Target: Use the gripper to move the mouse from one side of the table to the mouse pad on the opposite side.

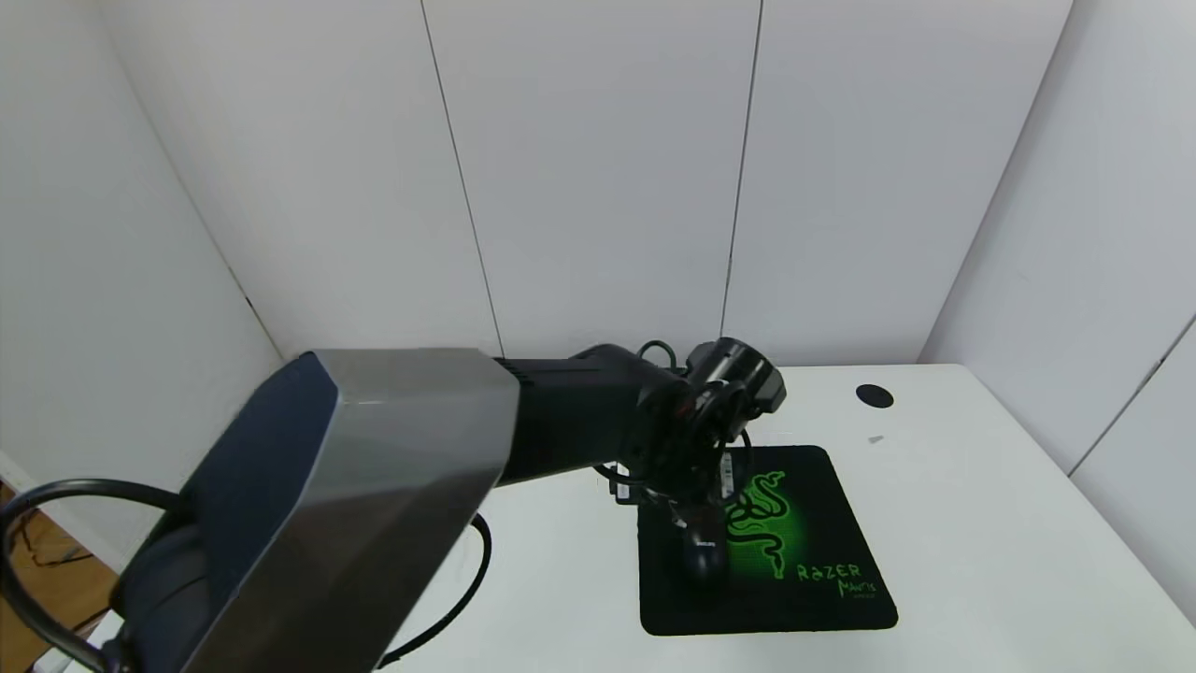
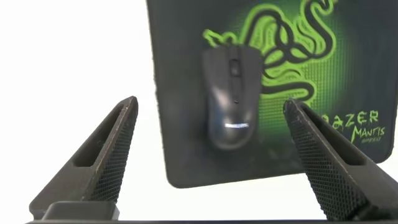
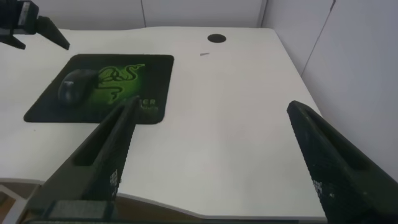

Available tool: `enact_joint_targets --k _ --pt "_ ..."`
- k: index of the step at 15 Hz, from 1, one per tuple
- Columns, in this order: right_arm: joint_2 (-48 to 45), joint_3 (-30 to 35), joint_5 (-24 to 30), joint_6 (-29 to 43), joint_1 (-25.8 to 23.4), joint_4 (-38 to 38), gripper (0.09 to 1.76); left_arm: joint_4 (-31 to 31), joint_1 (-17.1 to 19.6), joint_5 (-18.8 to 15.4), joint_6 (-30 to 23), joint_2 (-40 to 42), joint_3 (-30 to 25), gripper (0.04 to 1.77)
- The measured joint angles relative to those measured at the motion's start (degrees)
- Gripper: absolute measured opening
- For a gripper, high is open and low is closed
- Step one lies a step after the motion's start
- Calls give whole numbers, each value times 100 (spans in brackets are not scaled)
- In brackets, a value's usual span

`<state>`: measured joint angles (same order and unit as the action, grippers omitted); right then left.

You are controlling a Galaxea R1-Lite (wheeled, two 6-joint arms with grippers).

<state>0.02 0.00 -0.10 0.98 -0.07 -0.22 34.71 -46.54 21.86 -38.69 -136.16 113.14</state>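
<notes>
Resting on the square black-and-green mouse pad [image 1: 813,551] at lower centre, the small shiny black mouse [image 1: 703,559] lay free below the wide-open, empty left gripper [image 2: 211,134].

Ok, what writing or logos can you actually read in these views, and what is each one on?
"RAZER": green lettering on the mouse pad, beside its green snake emblem.
"MANTIS": smaller green lettering just under it on the pad; a still smaller line below that is too small to read.
The mouse resting on the pad carries a tiny pale mark on its back, too small to read.
</notes>
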Motion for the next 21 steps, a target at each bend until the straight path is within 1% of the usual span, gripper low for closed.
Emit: enact_joint_targets --k 3,6,9,11,12,14,16,19,21 --pt "0 0 0 2 -2 -2 171 18 252 -11 112 380 -245 168" --pt "0 0 0 -5 -2 -2 171 -63 473 -51 286 834 -672 169" --pt "0 0 0 0 -2 -2 171 -235 837 -199 345 1298 -1003 170" --pt "0 0 0 0 -2 -2 171 -661 1122 -265 427 1675 -1480 170" --pt "0 0 0 0 -2 -2 171 -934 1267 -304 519 1890 -1810 170" --pt "0 0 0 0 -2 -2 171 -1487 1584 -416 736 2427 -2595 170" --pt "0 0 0 -2 -2 -2 171 -1853 1874 -495 947 3018 -3349 170" --pt "0 0 -1 -2 -2 -2 171 -2009 2213 -541 1207 3850 -4095 171" --pt "0 0 2 -2 -2 0 171 -2042 2436 -583 1398 4330 -4393 171"
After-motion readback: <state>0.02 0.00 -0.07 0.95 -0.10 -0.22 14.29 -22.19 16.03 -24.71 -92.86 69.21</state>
